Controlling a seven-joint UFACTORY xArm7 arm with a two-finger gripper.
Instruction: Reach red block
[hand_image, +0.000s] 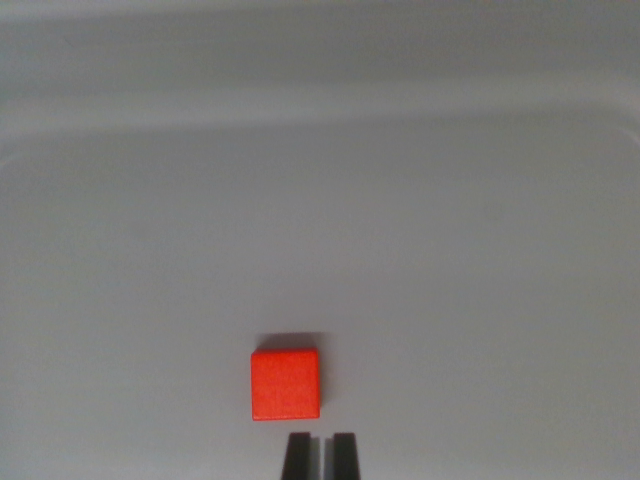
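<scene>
no text, label or number can be read — anywhere.

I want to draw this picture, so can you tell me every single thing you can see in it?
red block: one, bright red-orange, square top, lying flat in the lower middle of the wrist view, with a small shadow along its far edge.
table surface: one, plain pale grey-white, filling the whole view, with faint lighter and darker bands across the top.
claw: one, two dark fingertips poking up from the bottom edge, just below the block and a little toward the wrist view's right of its middle; a thin gap shows between them, nothing is held, and they do not touch the block.
</scene>
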